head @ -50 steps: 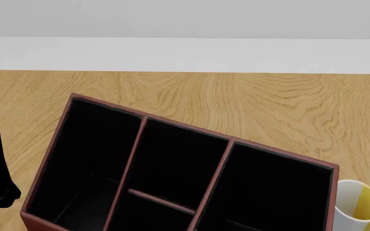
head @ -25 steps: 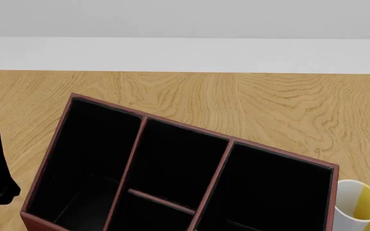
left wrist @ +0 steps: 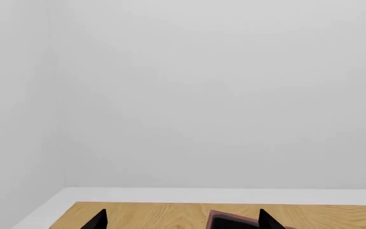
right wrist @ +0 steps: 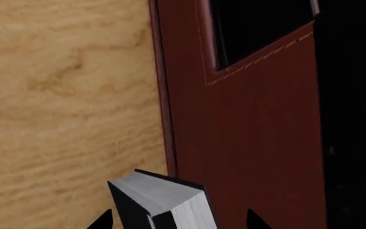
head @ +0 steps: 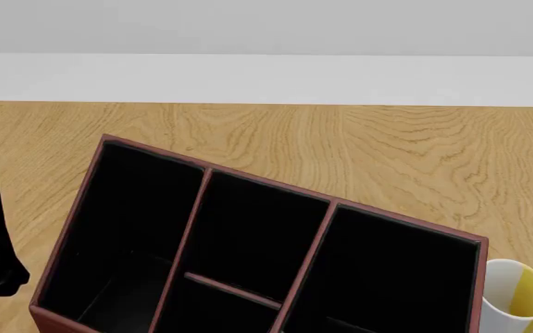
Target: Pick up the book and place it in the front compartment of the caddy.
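A small thick book with a black cover and white page edges (right wrist: 160,200) is seen in the right wrist view, gripped between the dark fingers of the right gripper (right wrist: 173,220), just beside the outer wall of the dark red-brown leather-look desk caddy with black compartments (right wrist: 253,124). From the head view the caddy (head: 336,202) is shown standing askew on the light oak-grain bench (head: 359,146), with a white-and-yellow mug (head: 516,295) at its right; the book is not visible there. The left gripper (left wrist: 181,220) is held spread and empty at the caddy's left, pointed toward a blank wall. The book is judged to be outside the rim, and a lowering begun here could be stopped by the wall's top edge, the caddy being shoved or the book twisted in the grip.
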You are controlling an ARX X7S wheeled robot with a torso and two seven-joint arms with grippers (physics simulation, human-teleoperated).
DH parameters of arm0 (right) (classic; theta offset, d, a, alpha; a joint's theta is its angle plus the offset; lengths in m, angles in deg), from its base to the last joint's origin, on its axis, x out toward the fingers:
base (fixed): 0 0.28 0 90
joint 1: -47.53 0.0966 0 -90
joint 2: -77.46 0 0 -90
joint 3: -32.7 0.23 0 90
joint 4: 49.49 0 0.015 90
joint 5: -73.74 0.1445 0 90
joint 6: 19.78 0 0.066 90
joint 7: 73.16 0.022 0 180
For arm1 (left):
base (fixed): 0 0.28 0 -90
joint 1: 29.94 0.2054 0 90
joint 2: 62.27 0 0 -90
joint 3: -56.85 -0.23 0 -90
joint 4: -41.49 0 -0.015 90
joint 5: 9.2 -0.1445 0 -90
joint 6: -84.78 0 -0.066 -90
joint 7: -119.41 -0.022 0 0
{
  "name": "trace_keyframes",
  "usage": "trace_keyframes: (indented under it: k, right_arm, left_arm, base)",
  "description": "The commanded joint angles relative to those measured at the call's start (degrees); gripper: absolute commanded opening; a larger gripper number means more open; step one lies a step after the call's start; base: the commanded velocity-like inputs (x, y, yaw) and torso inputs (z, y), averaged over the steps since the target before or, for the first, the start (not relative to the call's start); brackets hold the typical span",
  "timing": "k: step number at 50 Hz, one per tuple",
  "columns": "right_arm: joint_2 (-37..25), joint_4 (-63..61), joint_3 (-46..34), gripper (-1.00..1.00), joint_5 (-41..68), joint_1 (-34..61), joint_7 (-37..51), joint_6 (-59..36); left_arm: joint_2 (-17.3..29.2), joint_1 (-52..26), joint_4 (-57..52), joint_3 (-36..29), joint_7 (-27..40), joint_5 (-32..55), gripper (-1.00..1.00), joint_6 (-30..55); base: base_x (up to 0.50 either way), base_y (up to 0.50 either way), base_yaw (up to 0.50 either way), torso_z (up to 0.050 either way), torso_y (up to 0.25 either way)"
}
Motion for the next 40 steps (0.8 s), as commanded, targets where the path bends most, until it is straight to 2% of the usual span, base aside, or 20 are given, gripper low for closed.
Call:
trace_keyframes:
  k: [1,12,13,24,30,34,40]
  right_arm:
    - [-0.64,0.87,-2.40,1.00,-4.39,0.13,-3.67,1.48]
    - [-1.46,1.79,-5.12,1.00,-8.98,-0.02,-6.98,3.69]
    - [-1.47,1.77,-5.31,-1.00,-9.19,0.05,-7.13,3.74]
    - [0.09,0.50,-5.68,-1.00,-6.15,0.68,-4.84,2.54]
    - [2.25,-0.18,-5.32,-1.00,-0.53,1.96,-0.84,0.51]
    - [3.56,-0.52,-4.50,-1.00,6.35,4.44,4.34,-0.75]
    - [7.02,-0.55,-7.72,-1.00,25.43,13.70,20.41,1.33]
  left_arm:
    - [0.32,0.49,0.19,-0.03,0.04,-0.05,1.00,-0.68]
    - [0.60,0.55,0.10,-0.03,0.37,0.27,1.00,-0.84]
    - [0.62,0.51,0.14,-0.05,0.41,0.28,1.00,-0.83]
    - [0.76,0.71,0.27,-0.45,0.49,0.25,1.00,-1.28]
    - [0.88,0.59,0.10,-0.35,0.81,0.67,1.00,-1.18]
    - [0.99,0.79,0.16,-0.41,0.79,0.53,1.00,-1.49]
    - [1.05,0.85,0.21,-0.52,0.89,0.61,1.00,-1.68]
  base:
    - [0.00,0.00,0.00,0.000,0.000]
    - [0.00,0.00,0.00,0.000,0.000]
    - [0.00,0.00,0.00,0.000,0.000]
    - [0.00,0.00,0.00,-0.001,0.000]
    - [0.00,0.00,0.00,-0.003,0.000]
    - [0.00,0.00,0.00,0.000,0.000]
    - [0.00,0.00,0.00,-0.002,0.000]
